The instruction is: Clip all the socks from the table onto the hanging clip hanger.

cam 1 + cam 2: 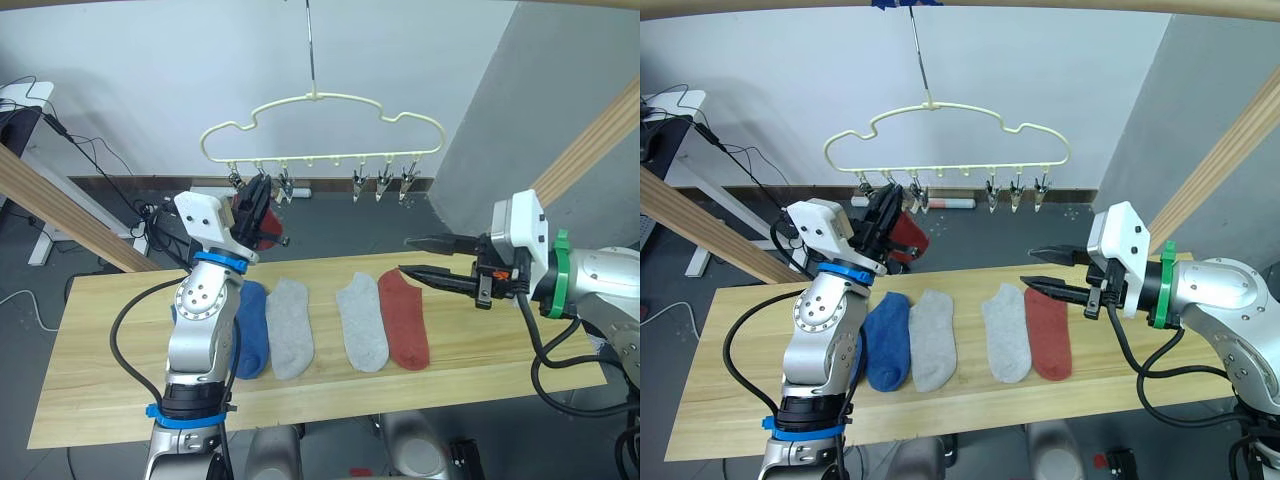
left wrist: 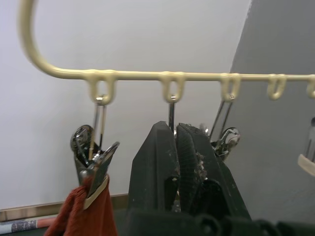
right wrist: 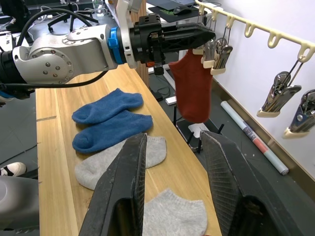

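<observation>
Left pincer (image 2: pixel 177 142), clenched at a clip (image 2: pixel 172 120), could jolt the hung rust-red sock (image 3: pixel 193 83) loose; right pincer (image 1: pixel 425 258) hovers released.

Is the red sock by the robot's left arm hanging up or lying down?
Hanging up. The red sock dangles from a metal clip on the clip hanger, above the table.

Wooden pole frame (image 1: pixel 70 212); cables (image 1: pixel 95 150) on floor.

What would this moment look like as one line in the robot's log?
left gripper: shut at a hanger clip | right gripper: open, above table | red sock: clipped on clip hanger | table: five socks remain
</observation>
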`<state>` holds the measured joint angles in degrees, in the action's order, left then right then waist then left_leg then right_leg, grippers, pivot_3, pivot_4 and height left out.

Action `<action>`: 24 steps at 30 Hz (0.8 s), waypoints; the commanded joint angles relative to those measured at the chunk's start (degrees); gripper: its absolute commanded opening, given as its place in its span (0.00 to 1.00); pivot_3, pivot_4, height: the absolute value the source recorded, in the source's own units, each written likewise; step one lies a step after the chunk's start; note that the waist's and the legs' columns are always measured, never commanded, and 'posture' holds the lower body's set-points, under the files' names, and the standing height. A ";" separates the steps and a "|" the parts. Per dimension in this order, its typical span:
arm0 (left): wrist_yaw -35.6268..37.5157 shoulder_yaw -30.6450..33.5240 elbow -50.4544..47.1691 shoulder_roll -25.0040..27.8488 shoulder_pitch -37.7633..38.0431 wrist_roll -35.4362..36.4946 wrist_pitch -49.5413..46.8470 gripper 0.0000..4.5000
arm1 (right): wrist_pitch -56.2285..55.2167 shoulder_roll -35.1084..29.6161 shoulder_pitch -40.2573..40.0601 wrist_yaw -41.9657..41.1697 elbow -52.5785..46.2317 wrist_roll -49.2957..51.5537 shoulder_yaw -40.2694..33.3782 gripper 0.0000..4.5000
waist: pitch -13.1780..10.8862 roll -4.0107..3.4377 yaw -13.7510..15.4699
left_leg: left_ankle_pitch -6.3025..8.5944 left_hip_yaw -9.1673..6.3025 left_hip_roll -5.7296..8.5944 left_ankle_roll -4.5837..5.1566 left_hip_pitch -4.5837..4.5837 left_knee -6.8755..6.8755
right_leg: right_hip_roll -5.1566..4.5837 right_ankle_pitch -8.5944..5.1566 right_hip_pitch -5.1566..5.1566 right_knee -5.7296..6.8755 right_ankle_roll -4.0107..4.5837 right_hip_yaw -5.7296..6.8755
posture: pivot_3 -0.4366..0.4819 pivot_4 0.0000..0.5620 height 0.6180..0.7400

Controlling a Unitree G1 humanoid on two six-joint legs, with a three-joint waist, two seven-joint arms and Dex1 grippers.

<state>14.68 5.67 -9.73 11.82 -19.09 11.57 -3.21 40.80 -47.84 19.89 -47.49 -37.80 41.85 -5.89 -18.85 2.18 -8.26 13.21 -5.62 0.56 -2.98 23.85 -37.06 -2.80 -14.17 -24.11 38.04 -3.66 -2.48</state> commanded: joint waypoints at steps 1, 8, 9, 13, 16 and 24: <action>0.19 0.75 -2.55 0.70 0.02 0.25 0.92 0.00 | -0.60 -0.65 -0.70 -0.56 -1.54 0.34 -0.20 0.40 | 0.00 0.00 0.00 | 0.00 0.00 0.00 0.00 0.00 0.00 | 0.00 0.00 0.00 0.01 0.00 0.00 | 0.14 0.51 1.00; 0.77 0.80 -4.88 2.53 1.17 0.57 -1.20 0.00 | 1.26 3.69 -10.98 14.13 -0.55 -13.82 8.44 0.81 | 0.02 0.04 0.22 | 0.00 -0.04 -0.01 0.00 0.00 0.01 | 0.01 0.00 0.00 0.02 0.01 0.01 | 0.17 0.55 1.00; 0.75 0.83 -5.15 2.60 1.23 0.65 -1.49 0.00 | 1.56 4.72 -11.59 15.47 -0.71 -14.76 8.97 0.90 | 0.02 0.03 0.16 | 0.00 -0.04 -0.03 0.00 0.00 0.01 | 0.03 0.00 -0.01 0.03 0.01 0.01 | 0.17 0.55 1.00; 1.35 0.71 -7.07 3.19 1.78 0.94 -3.24 0.00 | -2.03 16.90 -18.34 31.90 5.59 -29.12 19.12 0.99 | 0.13 0.21 0.19 | 0.00 -0.02 -0.08 -0.01 -0.04 0.01 | 0.19 0.01 0.00 0.02 0.02 -0.04 | 0.18 0.57 1.00; 1.51 0.72 -7.42 3.31 1.62 1.03 -4.10 0.00 | -6.37 23.42 -19.99 38.97 11.92 -36.48 21.82 0.99 | 0.10 0.14 0.19 | -0.01 -0.02 -0.13 -0.02 -0.06 0.03 | 0.29 0.06 -0.06 0.07 0.11 -0.06 | 0.18 0.58 1.00; 1.91 0.29 -7.92 3.61 1.36 1.56 -5.18 0.00 | -14.23 37.11 -19.26 46.42 27.83 -40.03 18.23 0.99 | 0.08 0.10 0.19 | -0.03 0.04 -0.29 -0.04 -0.14 0.00 | 0.72 0.24 -0.06 -0.01 0.10 -0.16 | 0.20 0.58 1.00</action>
<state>16.29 5.88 -14.86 15.02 -17.57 12.61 -8.66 28.98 -11.43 0.26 -2.78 -10.20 2.40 14.25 -18.78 2.28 -8.07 13.18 -5.57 0.27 -3.01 23.70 -37.05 -2.08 -13.84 -24.18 38.04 -3.40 -2.64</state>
